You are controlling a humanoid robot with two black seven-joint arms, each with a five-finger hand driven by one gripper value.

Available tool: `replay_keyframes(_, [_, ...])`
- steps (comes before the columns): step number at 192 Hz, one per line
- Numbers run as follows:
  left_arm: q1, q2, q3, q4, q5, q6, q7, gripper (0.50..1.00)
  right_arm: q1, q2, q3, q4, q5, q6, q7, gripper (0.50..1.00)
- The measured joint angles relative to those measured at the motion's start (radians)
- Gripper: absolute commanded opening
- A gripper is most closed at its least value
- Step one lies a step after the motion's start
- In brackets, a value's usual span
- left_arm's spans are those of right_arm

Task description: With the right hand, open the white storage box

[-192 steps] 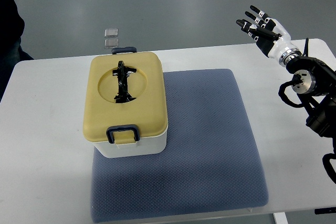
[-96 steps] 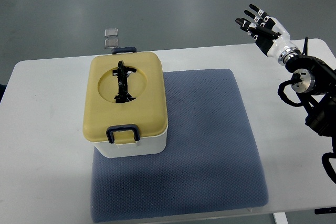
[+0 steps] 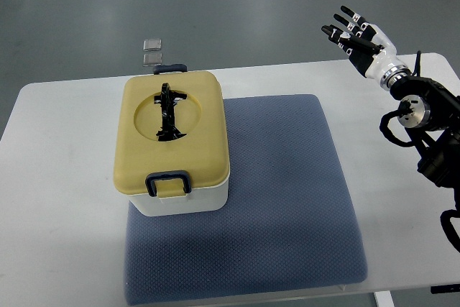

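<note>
Box: the white plastic storage box with a flat mustard-yellow lid point(image 3: 171, 141) stands on the left part of the blue-grey textured mat point(image 3: 287, 206), its left side overhanging onto the white tabletop point(image 3: 65, 199).
Lid: seated square on the box; judged fully closed.
Fastenings: a dark blue latch loop point(image 3: 168, 182) sits at the near edge of the lid and a second dark blue latch point(image 3: 169, 68) at the far edge; a folded black carry handle point(image 3: 168, 111) lies in the round recess on top.
Right hand: the black-and-white robot right hand point(image 3: 357, 39) hangs above the table's far right corner, well apart from the box, fingers spread wide, holding nothing.
Left hand: not in view.
Stage: judged as the very start; the reach across the mat is not yet made.
Risk, latches: if the hand pulls up on the lid or handle with both latches engaged, the whole box could lift or tip instead of opening.
Risk, sliding: a sideways push on the near latch may skid the box along the mat, since nothing braces it.
Risk, approach: spread fingers coming in low could knock the box's right wall.
Beyond the table: two small clear squares point(image 3: 152, 51) lie on the grey floor.
</note>
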Motion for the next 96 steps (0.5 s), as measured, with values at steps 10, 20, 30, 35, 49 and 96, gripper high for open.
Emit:
replay_keyframes(10, [0.0, 0.0, 0.0, 0.0, 0.0, 0.0, 0.0, 1.0, -0.002, -0.004, -0.004, 0.008, -0.001, 0.003, 0.014, 0.928])
replay_keyframes(20, [0.0, 0.0, 0.0, 0.0, 0.0, 0.0, 0.0, 1.0, -0.004, -0.008, -0.014, 0.013, -0.006, 0.009, 0.031, 0.928])
replay_keyframes(30, [0.0, 0.0, 0.0, 0.0, 0.0, 0.0, 0.0, 1.0, -0.004, -0.015, -0.033, 0.016, -0.009, 0.019, 0.049, 0.928])
replay_keyframes(35, [0.0, 0.0, 0.0, 0.0, 0.0, 0.0, 0.0, 1.0, -0.004, -0.02, -0.044, 0.016, -0.009, 0.023, 0.057, 0.926])
replay_keyframes(49, [0.0, 0.0, 0.0, 0.0, 0.0, 0.0, 0.0, 1.0, 0.003, -0.04, -0.079, 0.019, -0.005, 0.03, 0.082, 0.926])
replay_keyframes(96, [0.0, 0.0, 0.0, 0.0, 0.0, 0.0, 0.0, 1.0, 0.13, -0.133, -0.352, 0.022, -0.002, 0.072, 0.184, 0.921])
